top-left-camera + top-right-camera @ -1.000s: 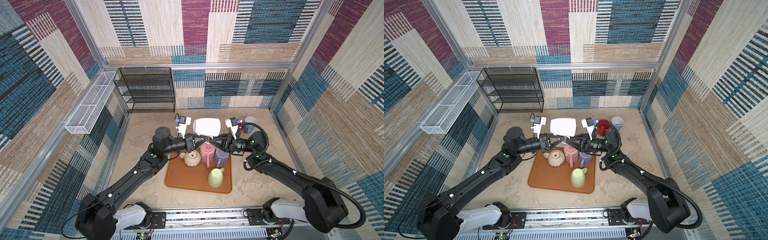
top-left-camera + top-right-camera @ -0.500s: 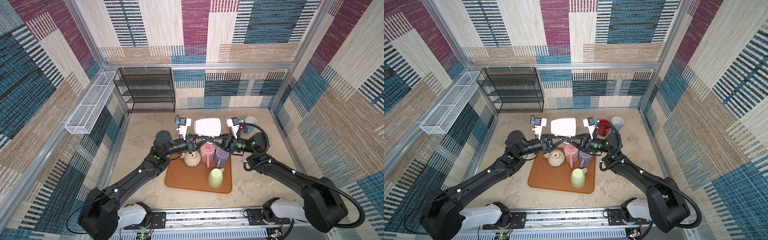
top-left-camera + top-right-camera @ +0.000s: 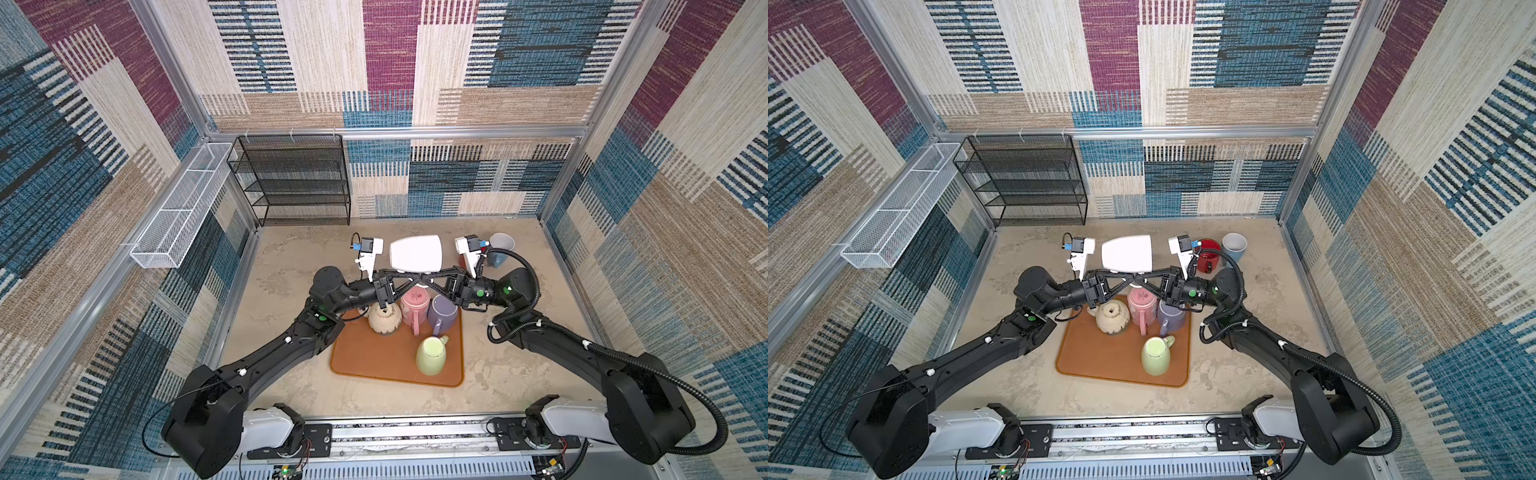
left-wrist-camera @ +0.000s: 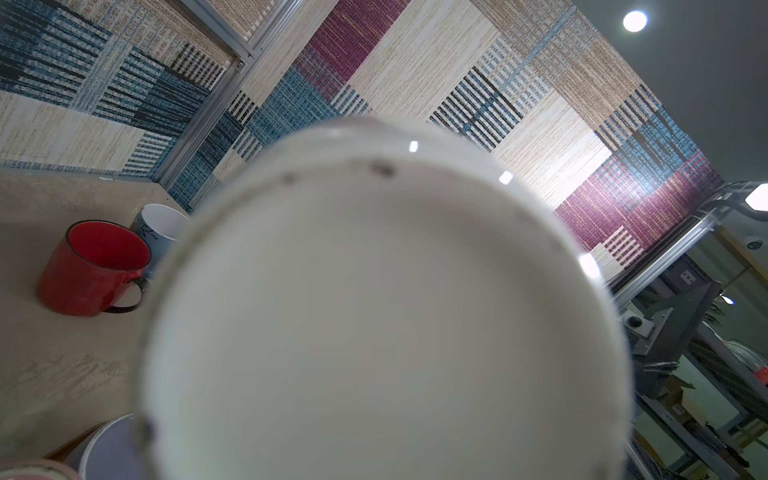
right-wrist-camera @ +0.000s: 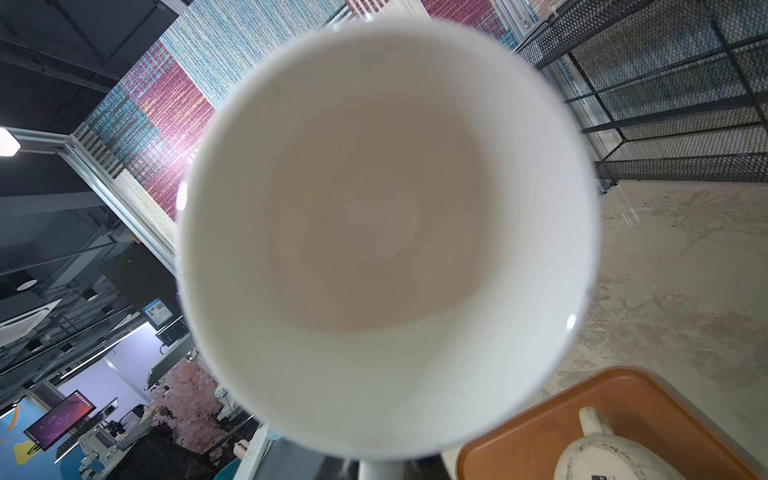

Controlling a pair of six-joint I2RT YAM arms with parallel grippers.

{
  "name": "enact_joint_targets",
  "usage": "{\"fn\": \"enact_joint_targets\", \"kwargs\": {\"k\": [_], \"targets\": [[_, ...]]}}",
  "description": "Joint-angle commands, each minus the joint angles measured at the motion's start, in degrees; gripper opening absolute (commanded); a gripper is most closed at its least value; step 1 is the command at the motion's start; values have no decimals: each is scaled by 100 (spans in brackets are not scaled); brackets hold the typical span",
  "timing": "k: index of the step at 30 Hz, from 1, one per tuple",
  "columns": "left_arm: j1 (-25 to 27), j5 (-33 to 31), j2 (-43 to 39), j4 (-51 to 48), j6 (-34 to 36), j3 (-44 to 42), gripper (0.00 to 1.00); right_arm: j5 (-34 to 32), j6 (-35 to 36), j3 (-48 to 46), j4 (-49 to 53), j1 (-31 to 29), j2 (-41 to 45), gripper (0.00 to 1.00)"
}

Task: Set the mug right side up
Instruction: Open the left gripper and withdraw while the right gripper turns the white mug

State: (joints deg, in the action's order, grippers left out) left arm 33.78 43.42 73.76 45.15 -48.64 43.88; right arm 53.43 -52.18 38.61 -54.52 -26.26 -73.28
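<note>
Gripper, left: the left gripper (image 3: pixel 417 284) is reaching in from the left, its jaws clamping together on the handle of the white mug (image 3: pixel 415 257).
Mug place: it is hanging in the air, clear of the table, appearing just behind the tray (image 3: pixel 374 365) in both top views.
Mug axis: it is lying on its side, with its long axis running left to right.
Mug direction: its base is facing the left arm and its open mouth is facing the right arm.
Mug and grippers: the body is sitting just behind both sets of fingertips, which are meeting at the handle.
Hidden: the mug is filling both wrist views, so only dark fingertips are showing at the bottom edge of the right one. The arms are covering part of the pink cup (image 3: pixel 413 305) and the purple cup (image 3: pixel 442 309).
Gripper, right: the right gripper (image 3: pixel 428 284) is touching the handle from the right. Whether its jaws are gripping it I cannot tell.
Far right: the red cup (image 3: pixel 1208 255) and the blue cup (image 3: pixel 1233 245) are standing upright and close together near the back.
</note>
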Motion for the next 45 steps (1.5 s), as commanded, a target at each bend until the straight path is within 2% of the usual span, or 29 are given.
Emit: {"fn": "enact_joint_targets", "kwargs": {"k": [1, 9, 16, 22, 29, 35, 40, 45], "targets": [[41, 119, 9, -379, 218, -57, 9, -181, -126, 22, -528, -28, 111, 0], [32, -168, -402, -1360, 766, -22, 43, -440, 243, -32, 118, -27, 397, 0], [22, -621, -841, -2026, 1099, -74, 63, -718, 579, -45, 777, 101, 685, 0], [23, -1174, -1310, -3280, 1583, 163, 76, -970, 1207, 103, 1848, 257, 1032, 0], [-47, -2009, -1785, -4933, 2142, 659, 85, -1429, 2044, 575, 3470, 332, 1224, 0], [-90, -2632, -1922, -6621, 2858, 1451, 88, -2172, 2850, 1313, 5282, 332, 977, 0], [-96, -3110, -1899, -7825, 3456, 2049, 88, -2747, 3401, 1810, 6399, 331, 751, 0], [-91, -3111, -1894, -8432, 3976, 2166, 89, -2978, 3630, 2036, 6958, 331, 502, 0]]}}
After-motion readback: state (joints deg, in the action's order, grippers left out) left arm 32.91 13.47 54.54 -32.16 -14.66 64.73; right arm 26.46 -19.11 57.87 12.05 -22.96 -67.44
